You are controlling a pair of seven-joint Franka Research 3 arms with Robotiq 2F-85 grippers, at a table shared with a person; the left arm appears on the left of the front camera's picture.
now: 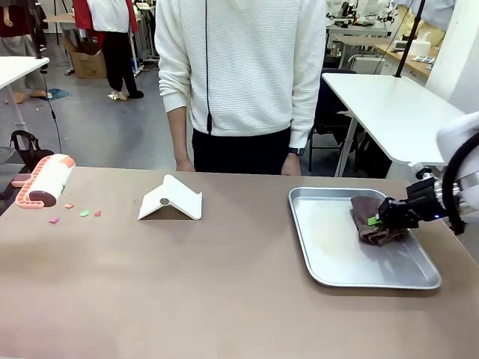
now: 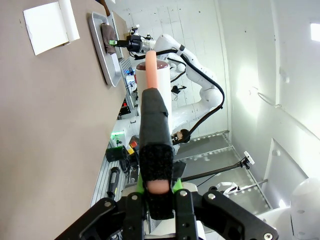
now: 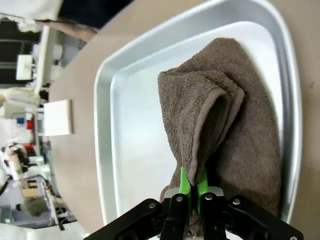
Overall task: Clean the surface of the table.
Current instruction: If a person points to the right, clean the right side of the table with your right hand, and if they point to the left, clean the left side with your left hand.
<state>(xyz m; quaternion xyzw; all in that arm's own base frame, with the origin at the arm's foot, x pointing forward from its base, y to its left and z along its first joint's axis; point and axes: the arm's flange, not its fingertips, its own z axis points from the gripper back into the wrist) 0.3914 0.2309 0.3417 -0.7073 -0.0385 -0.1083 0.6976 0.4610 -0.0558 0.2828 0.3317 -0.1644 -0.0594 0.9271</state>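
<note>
Right wrist view: the right tool [image 3: 190,187] is pinched onto a fold of the soft, limp brown towel [image 3: 225,125] in the metal tray [image 3: 102,150] at the right end of the counter [image 1: 224,284]. The left tool [image 2: 159,192] clamps the lint roller [image 1: 46,181] by its handle, near coloured scraps [image 1: 82,213] at the counter's left end. The counter looks rigid, flat and matte, something to wipe rather than grip
</note>
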